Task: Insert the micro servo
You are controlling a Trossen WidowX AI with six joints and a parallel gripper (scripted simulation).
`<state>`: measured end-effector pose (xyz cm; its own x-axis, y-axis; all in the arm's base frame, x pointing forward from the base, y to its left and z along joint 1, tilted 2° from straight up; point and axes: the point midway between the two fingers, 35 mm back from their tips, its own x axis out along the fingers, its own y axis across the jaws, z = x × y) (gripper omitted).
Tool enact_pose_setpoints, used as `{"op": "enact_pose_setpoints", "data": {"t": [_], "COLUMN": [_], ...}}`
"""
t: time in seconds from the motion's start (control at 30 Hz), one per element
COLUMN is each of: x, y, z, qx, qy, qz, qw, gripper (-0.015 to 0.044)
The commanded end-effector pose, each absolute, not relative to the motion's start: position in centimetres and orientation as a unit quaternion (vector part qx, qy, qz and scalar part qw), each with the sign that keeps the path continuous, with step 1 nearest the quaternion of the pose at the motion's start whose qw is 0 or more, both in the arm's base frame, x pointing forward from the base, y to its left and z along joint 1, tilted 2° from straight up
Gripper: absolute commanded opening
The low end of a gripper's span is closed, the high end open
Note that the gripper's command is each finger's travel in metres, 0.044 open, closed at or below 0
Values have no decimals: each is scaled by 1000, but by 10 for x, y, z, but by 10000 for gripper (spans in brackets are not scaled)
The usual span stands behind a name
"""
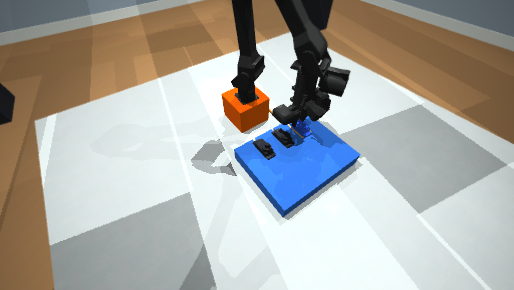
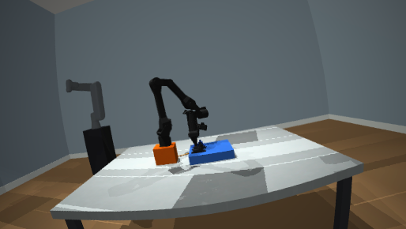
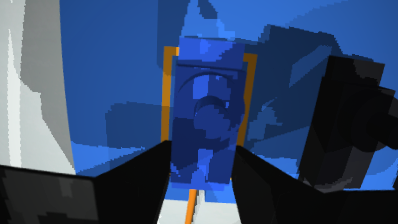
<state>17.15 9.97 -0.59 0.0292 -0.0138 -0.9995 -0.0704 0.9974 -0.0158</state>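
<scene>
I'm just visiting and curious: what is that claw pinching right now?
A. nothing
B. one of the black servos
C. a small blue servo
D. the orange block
C: in the wrist view the gripper is shut on the blue servo, above the orange-outlined pocket.

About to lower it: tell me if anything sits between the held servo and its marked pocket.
Nothing visible does. The translucent blue micro servo hangs in the claw above the orange-outlined pocket; a black mounted servo sits beside.

obstacles: two black servos [image 1: 274, 142] just beside the pocket; orange block [image 1: 245, 110] near | free: blue deck's [image 1: 310, 170] front half
</scene>
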Motion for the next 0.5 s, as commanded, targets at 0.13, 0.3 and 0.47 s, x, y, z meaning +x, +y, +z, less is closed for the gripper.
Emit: {"op": "enact_pose_setpoints", "data": {"t": [0.13, 0.3, 0.47], "x": [171, 170, 168], "y": [100, 100, 99], "z": [-6, 22, 29], "qx": [-32, -32, -32], "qy": [696, 696, 696], "qz": [20, 20, 20], "qw": [717, 717, 717], "gripper": [188, 188, 188]}}
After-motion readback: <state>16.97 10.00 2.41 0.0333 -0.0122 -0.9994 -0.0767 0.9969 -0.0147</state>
